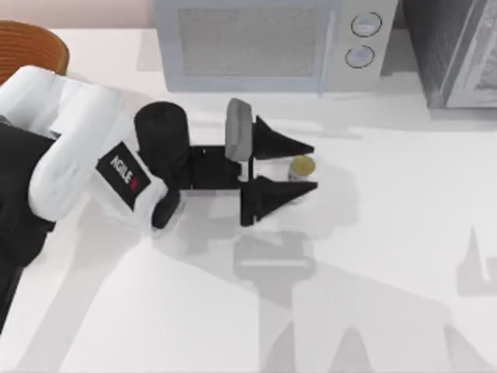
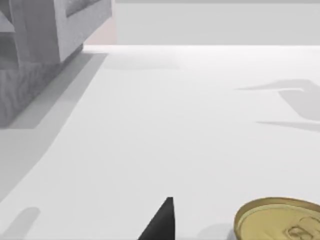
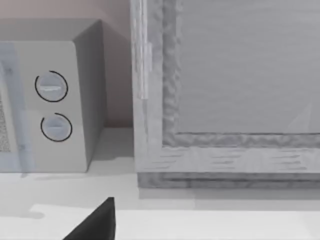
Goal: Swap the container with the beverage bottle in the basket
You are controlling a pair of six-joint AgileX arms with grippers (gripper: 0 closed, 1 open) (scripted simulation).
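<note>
From above, the left claw (image 1: 304, 167) is spread wide around the beverage bottle (image 1: 301, 166); the basket (image 1: 31, 47) sits far left. The left wrist view catches the bottle's gold top. I cannot tell the right claw's state.

Left arm (image 1: 85, 148): white housing, black wrist, reaching from the table's left side toward its middle, held low and roughly level. Left gripper (image 1: 304, 166): two black pointed fingers spread apart, pointing right. One black fingertip (image 2: 161, 222) shows in the left wrist view.
</note>
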